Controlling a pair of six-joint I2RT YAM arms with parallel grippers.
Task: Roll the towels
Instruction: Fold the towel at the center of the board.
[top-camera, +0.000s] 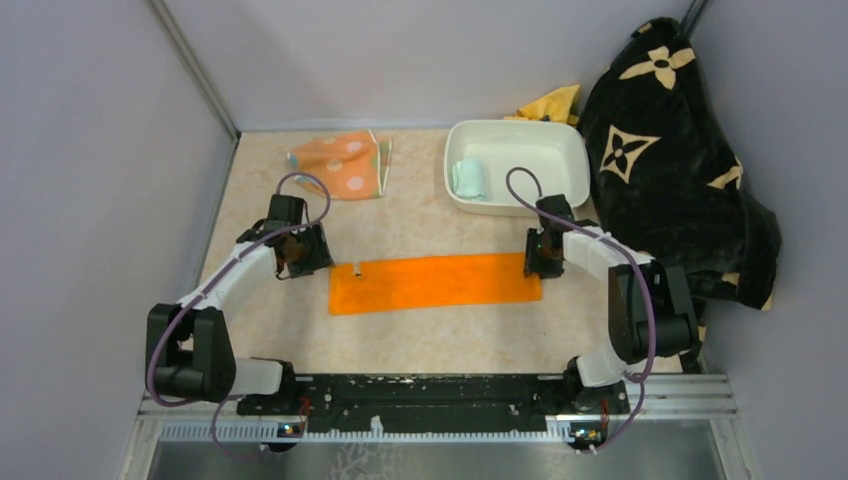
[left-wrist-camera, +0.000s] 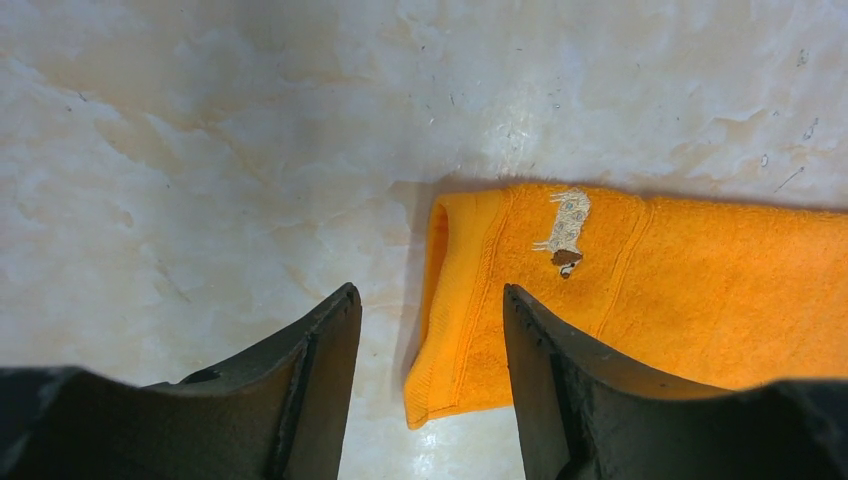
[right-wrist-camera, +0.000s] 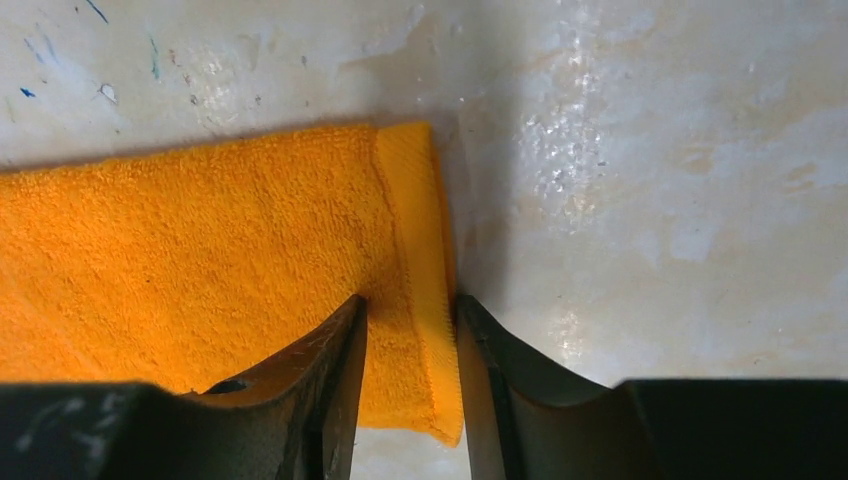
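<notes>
The orange towel (top-camera: 435, 283) lies flat on the marbled table (top-camera: 430, 225), folded into a long narrow strip that runs left to right between the two arms. The left gripper (left-wrist-camera: 430, 298) is down at the strip's left end with its jaws standing wide apart. The towel's short hem lies in the gap, one finger (left-wrist-camera: 540, 350) is over the cloth and the other is over bare table, and nothing is pinched. A small pale label (left-wrist-camera: 568, 225) sits on the cloth just beyond that end. At the opposite end the right gripper (right-wrist-camera: 410, 305) straddles the right hem. Its jaws stand much closer together, one over the towel and one at its very edge, with the hem filling the space between them. From here I cannot tell whether they actually squeeze the cloth or only frame it. Further back, a dotted towel (top-camera: 340, 165) lies loosely folded near the far left of the table. The mint towel (top-camera: 468, 180) sits rolled up inside the white tub (top-camera: 520, 124), against its left wall. Beside the tub on the right a black blanket (top-camera: 680, 150) is heaped, and a yellow cloth (top-camera: 552, 103) shows just behind the tub.
</notes>
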